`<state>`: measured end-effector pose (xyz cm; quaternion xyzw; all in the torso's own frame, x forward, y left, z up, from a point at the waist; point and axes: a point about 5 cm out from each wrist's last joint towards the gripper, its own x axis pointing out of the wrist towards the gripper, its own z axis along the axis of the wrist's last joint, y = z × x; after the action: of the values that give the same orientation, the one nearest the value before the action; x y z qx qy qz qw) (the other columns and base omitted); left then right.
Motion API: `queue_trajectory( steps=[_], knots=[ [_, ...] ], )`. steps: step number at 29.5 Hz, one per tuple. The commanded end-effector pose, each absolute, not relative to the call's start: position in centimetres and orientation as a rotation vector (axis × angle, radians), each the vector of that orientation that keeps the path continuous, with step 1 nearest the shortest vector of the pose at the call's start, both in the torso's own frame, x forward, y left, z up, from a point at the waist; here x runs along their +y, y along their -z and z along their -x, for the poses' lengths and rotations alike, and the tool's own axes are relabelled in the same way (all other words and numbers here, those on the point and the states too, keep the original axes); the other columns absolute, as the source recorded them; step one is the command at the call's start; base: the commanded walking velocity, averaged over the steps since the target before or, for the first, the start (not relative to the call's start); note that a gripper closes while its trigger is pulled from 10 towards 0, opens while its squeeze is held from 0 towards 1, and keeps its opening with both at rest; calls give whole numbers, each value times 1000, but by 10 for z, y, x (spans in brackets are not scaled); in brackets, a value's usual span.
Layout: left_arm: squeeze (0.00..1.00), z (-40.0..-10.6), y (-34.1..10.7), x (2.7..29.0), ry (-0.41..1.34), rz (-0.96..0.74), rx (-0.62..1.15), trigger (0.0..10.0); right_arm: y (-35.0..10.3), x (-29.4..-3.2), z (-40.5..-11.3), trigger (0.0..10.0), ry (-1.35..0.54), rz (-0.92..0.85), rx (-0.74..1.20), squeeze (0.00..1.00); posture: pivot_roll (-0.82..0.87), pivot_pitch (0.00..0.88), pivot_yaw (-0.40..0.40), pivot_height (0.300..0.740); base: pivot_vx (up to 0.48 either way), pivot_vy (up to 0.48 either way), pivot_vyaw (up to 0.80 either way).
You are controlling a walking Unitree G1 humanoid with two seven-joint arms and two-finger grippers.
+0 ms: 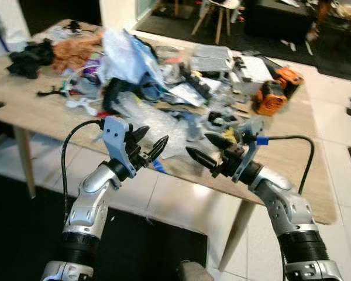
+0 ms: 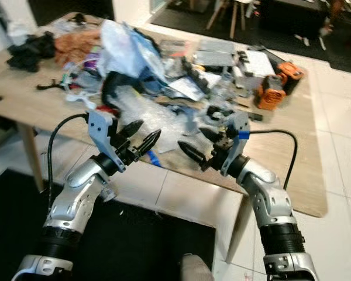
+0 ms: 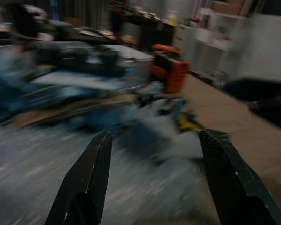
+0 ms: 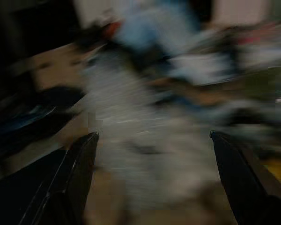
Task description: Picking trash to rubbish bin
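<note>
Presently both arms are raised in front of the wooden table (image 1: 41, 111), at its near edge. The left gripper (image 1: 149, 140) has its two black fingers spread apart, nothing between them; the tips point toward the clutter. The right gripper (image 1: 209, 149) is likewise parted and empty, its fingers aimed inward toward the left one. The two grippers are near each other but not touching, both just at the near edge of the pile.

Trash location: a heap covers the middle of the tabletop. Crumpled clear plastic wrap (image 1: 161, 126) lies nearest the grippers, just beyond the left gripper's tips. Behind it stands a bunched pale blue plastic bag (image 1: 126, 52). Loose papers (image 1: 187, 93) and small dark parts are mixed through the heap; individual pieces are hard to separate.

Other items on the table: an orange and black power tool (image 1: 275, 91) at the right side of the heap, a black cloth (image 1: 29, 58) and an orange-brown cloth (image 1: 73, 50) at the far left, a grey flat box (image 1: 210, 58) at the back.

Wrist views are blurred. In the left wrist view, the left gripper's fingers (image 3: 84, 183) stand wide apart over greyish plastic, with the orange tool (image 3: 171, 70) beyond. In the right wrist view, the fingers (image 4: 75, 173) are also wide apart over pale, indistinct material.

Floor is light tile with a dark rug (image 1: 23, 228) under the robot.
</note>
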<state>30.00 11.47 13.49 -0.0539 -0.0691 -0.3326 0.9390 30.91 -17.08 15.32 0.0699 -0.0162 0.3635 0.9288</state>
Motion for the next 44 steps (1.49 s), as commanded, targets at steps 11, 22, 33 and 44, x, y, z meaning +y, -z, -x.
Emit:
queue_trajectory(
  steps=[11, 22, 33, 44],
  knots=[
    [0, -302, -136, 116, 662, 17, -154, 10000, -150, -172, -310, 10000, -719, -135, -32, 0, -77, 0, -38, 740, 0, 0, -799],
    [0, -315, -137, 118, 566, -179, -114, 10000, -145, -175, -305, 10000, -776, -50, 25, 0, -78, 0, -38, 740, 0, 0, -216],
    [0, -330, -138, 106, 546, -393, 13, 10000, -148, -179, -300, 10000, -853, 23, 55, 0, -82, 0, -33, 740, 0, 0, 0],
    [0, -328, -139, 94, 753, -525, 116, 10000, -146, -179, -295, 10000, -881, 58, 69, 0, -91, 0, -22, 740, 0, 0, 0]
  ],
)
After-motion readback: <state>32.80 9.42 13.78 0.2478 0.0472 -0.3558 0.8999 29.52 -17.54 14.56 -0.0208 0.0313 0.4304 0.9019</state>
